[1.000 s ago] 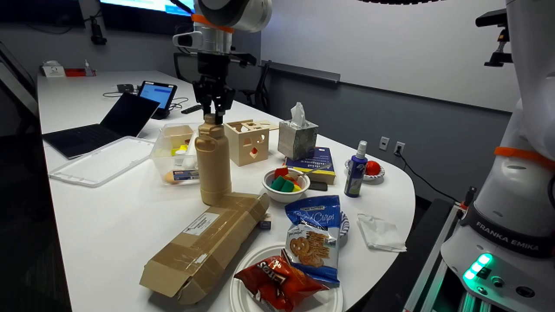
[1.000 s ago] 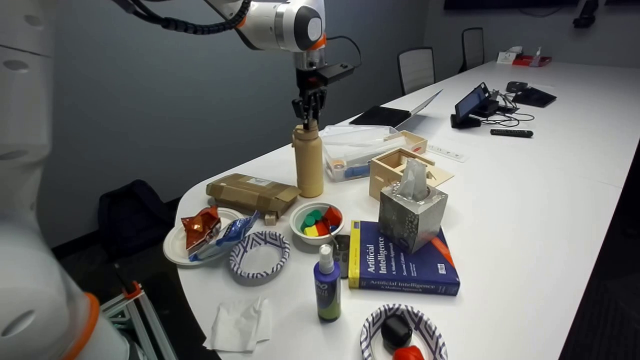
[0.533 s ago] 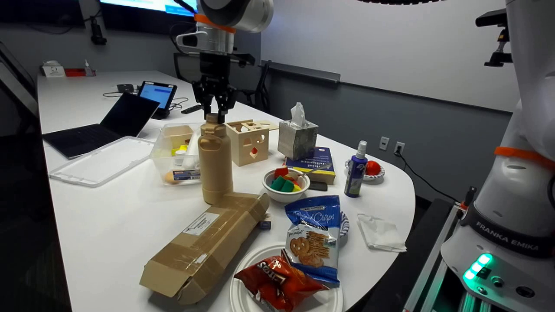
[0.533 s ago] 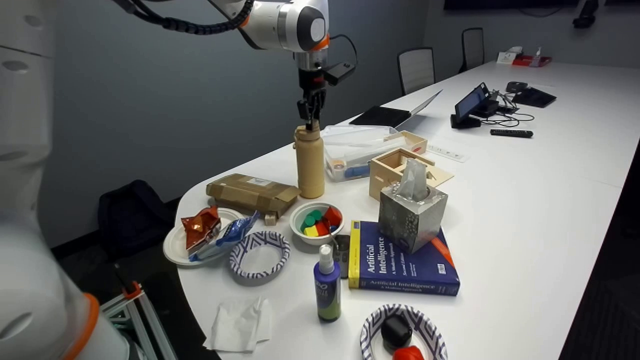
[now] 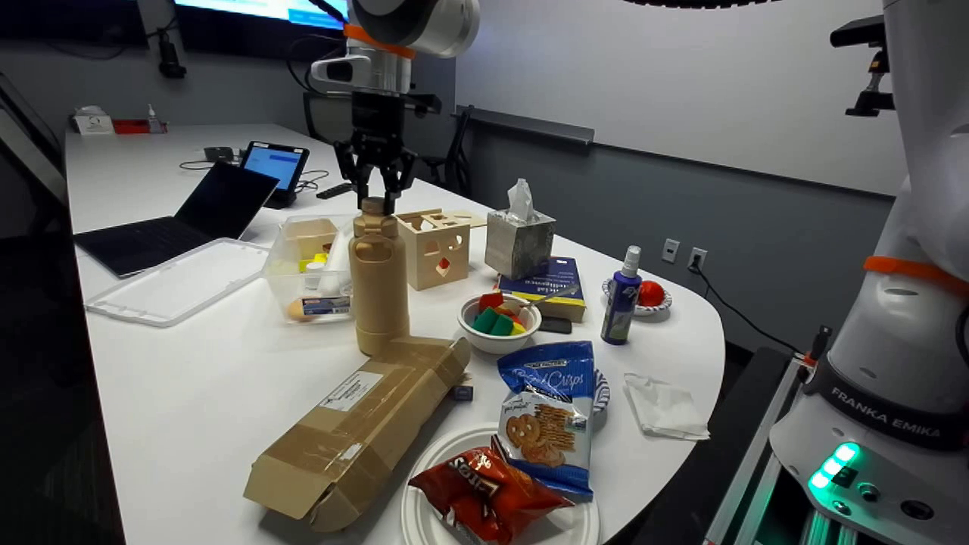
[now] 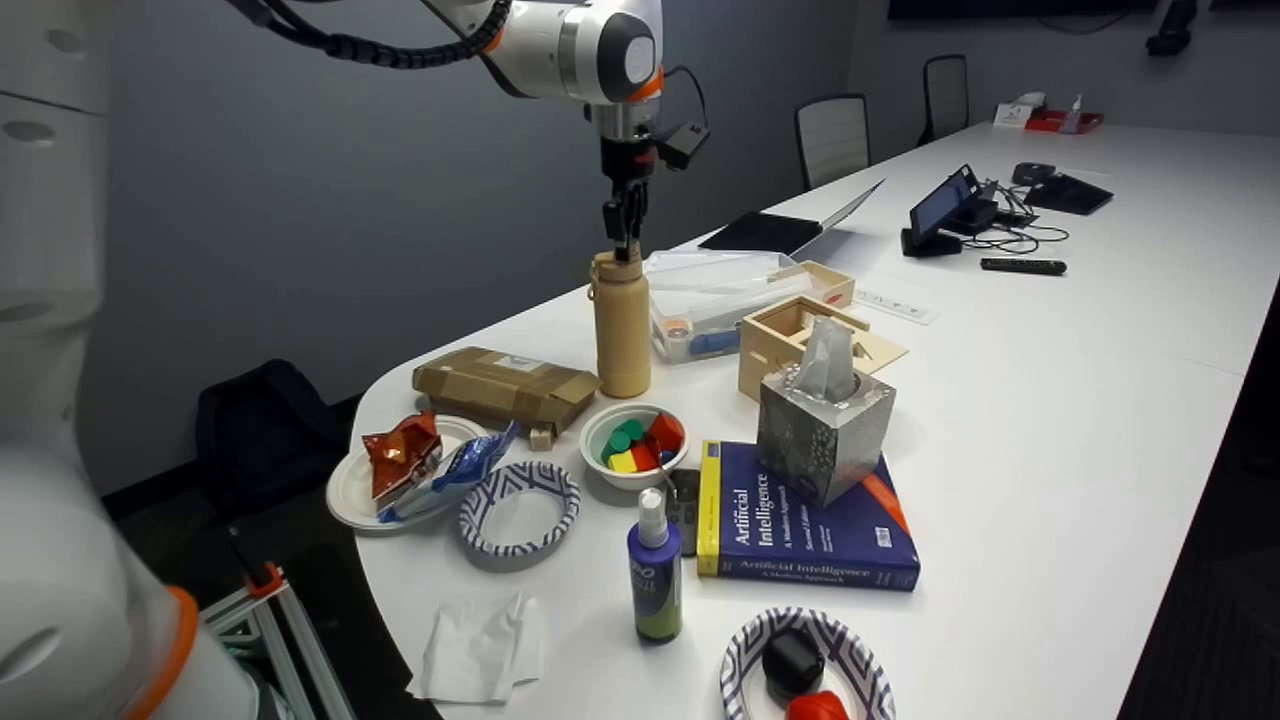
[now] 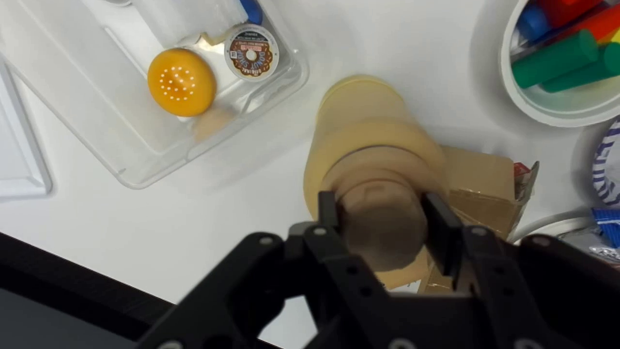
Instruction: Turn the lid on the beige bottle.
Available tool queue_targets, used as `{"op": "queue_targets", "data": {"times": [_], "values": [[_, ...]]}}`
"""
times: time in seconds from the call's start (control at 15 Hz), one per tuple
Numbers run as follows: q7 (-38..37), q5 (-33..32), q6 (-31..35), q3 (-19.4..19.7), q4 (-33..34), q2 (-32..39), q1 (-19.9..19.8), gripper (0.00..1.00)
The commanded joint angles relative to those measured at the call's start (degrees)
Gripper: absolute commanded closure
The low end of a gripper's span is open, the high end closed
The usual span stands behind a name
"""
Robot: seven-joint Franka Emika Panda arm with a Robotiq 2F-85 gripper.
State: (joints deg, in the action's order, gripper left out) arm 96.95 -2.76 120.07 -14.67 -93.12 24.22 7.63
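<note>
While the beige bottle (image 5: 381, 291) stands upright, partly spread fingers (image 7: 443, 223) grip its lid (image 7: 385, 232).

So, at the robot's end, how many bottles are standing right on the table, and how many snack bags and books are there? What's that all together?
Bottles: 2 (beige bottle, purple spray bottle)
Snack bags: 2 (red bag, blue bag)
Books: 1 (blue-and-yellow book)
Total: 5
</note>
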Motion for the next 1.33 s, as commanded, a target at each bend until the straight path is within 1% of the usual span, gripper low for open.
{"op": "queue_targets", "data": {"times": [0.0, 0.47, 0.67, 0.73, 0.8, 0.87, 0.93, 1.07, 1.13, 1.27], "values": [[5.6, 1.2, 2.3, -0.3, -1.6, 0.0, -0.9, 0.78], [12.2, 1.9, 3.0, -0.2, -2.1, -0.1, -1.4, 0.78], [13.8, 2.3, 2.7, -0.1, -2.1, -0.1, -1.4, 0.78], [13.9, 2.3, 2.8, 0.0, -2.1, -0.1, -1.4, 0.76], [14.0, 2.4, 2.8, 0.1, -2.1, -0.1, -1.4, 0.39], [13.8, 2.7, 2.8, 0.1, -2.1, -0.2, -1.4, 0.28], [13.8, 2.9, 2.7, 0.1, -2.1, -0.1, -1.5, 0.23], [13.9, 3.2, 3.2, 0.2, -2.4, 0.0, -1.5, 0.07], [13.7, 3.2, 3.4, 0.2, -2.5, 0.1, -1.5, 0.01], [13.7, 3.2, 4.0, 0.3, -2.9, 0.4, -1.7, 0.00]]}}
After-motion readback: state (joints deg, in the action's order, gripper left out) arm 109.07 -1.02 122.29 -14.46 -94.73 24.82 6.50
